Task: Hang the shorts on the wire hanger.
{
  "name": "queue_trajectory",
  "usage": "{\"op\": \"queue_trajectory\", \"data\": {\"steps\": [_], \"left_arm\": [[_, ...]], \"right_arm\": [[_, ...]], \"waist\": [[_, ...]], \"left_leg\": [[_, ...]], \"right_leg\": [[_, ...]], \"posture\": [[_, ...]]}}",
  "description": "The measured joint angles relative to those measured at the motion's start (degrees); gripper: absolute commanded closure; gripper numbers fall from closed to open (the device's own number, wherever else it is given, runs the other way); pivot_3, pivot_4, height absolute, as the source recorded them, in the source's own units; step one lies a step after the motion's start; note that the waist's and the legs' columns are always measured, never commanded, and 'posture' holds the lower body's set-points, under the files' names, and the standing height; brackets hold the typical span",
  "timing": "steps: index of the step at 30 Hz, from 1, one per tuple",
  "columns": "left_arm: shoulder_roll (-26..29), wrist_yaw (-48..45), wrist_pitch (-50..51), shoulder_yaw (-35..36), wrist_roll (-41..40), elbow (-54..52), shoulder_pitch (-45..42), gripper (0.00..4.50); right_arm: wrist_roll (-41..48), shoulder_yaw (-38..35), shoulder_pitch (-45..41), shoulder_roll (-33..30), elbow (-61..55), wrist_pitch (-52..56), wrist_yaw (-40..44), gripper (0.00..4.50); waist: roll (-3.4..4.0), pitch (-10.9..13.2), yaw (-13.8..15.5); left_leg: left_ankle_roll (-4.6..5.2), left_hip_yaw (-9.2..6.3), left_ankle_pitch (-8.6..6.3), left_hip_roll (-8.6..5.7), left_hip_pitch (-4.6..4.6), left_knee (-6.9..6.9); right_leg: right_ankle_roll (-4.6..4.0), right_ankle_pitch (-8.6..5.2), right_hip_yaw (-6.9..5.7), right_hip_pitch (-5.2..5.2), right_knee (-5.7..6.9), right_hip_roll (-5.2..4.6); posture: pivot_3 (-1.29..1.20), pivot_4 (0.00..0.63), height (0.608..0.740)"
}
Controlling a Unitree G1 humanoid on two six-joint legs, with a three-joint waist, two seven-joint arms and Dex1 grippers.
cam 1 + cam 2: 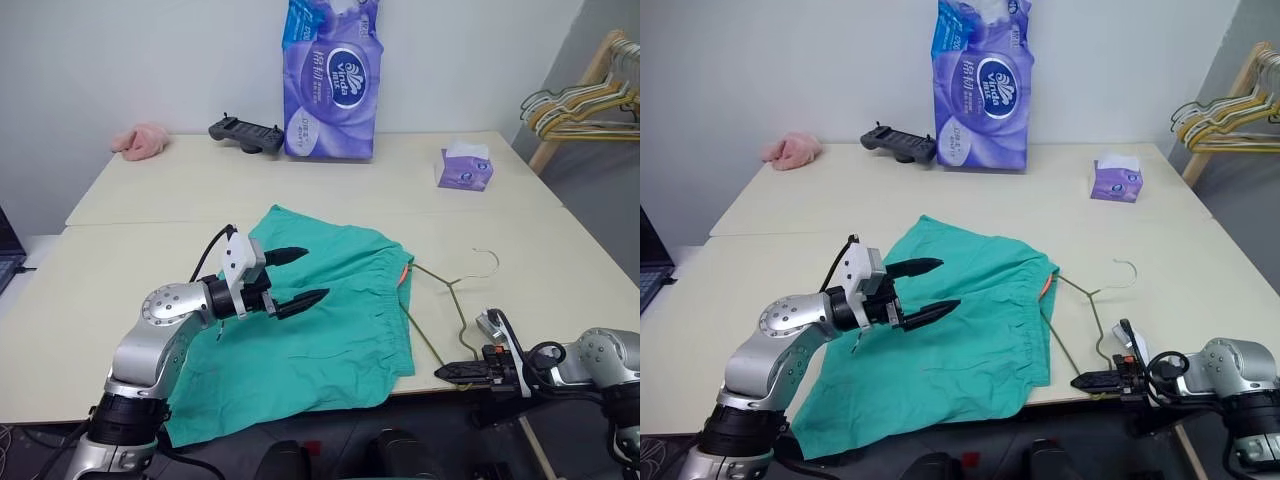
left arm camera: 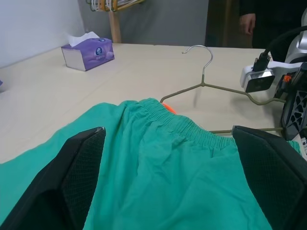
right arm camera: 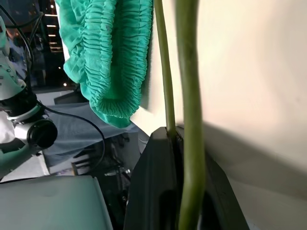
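Observation:
The teal-green shorts (image 1: 320, 330) lie flat on the cream table, with one leg hanging over the near edge. Their gathered waistband (image 2: 182, 125) and small orange tag (image 1: 404, 268) face the wire hanger (image 1: 452, 300). This thin olive-gold hanger is held up off the table, with its far end inside the shorts' waistband and its hook (image 1: 487, 262) pointing away. My left gripper (image 1: 315, 272) hovers open above the middle of the shorts, with nothing between its black fingers (image 2: 81, 177). My right gripper (image 1: 447, 372) is at the table's near edge, shut on the hanger's near corner (image 3: 168, 120).
At the back of the table stand a tall purple tissue pack (image 1: 332, 80), a black controller (image 1: 246, 132) and a pink fluffy cloth (image 1: 142, 140). A small purple tissue box (image 1: 464, 168) sits back right. Other hangers (image 1: 585, 105) hang on a wooden rack beyond the table's right side. A person's hand (image 2: 247, 21) shows there.

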Motion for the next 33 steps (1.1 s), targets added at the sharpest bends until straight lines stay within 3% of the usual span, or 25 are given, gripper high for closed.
{"op": "queue_trajectory", "data": {"steps": [5, 14, 27, 33], "left_arm": [[0.0, -0.9, -0.01, 0.0, 0.04, 0.98, -0.31, 0.01], [0.02, -1.21, -0.42, -0.02, 0.28, 1.28, -0.61, 0.01], [0.29, -1.34, -0.65, -0.03, 0.77, 1.56, -0.61, 0.01], [1.46, -2.41, -1.71, 0.04, 1.37, 4.28, -2.14, 0.01]], "right_arm": [[0.06, 1.49, -1.42, -2.32, -0.41, 2.22, 2.62, 4.5], [-0.73, 6.74, -7.52, -13.33, -1.81, -1.84, 14.03, 4.5], [-9.68, 13.09, -10.63, -7.21, 3.94, -9.49, 14.85, 4.5], [-15.12, 11.86, -17.82, -7.28, 11.12, -16.25, 14.75, 4.5]], "waist": [[0.03, 0.0, 0.01], [0.07, -0.03, 0.71], [0.07, -0.03, 0.81], [0.08, -0.04, 0.82]], "left_leg": [[0.03, 0.26, -0.01, -0.04, -0.24, -0.02], [0.09, 0.31, 0.0, -0.04, -0.9, 0.0], [0.1, 0.34, 0.0, -0.07, -0.98, 0.07], [0.12, 0.34, 0.02, -0.05, -0.97, 0.08]], "right_leg": [[0.1, 0.06, 0.62, -0.41, 0.08, 0.0], [0.13, 0.26, 0.68, -1.07, 0.03, 0.05], [0.01, 0.33, 0.7, -1.15, 0.09, 0.04], [0.01, 0.34, 0.67, -1.16, 0.09, 0.05]], "posture": [[0.01, 0.061, 0.74], [0.01, 0.064, 0.74], [0.03, 0.069, 0.74], [0.02, 0.069, 0.74]]}}
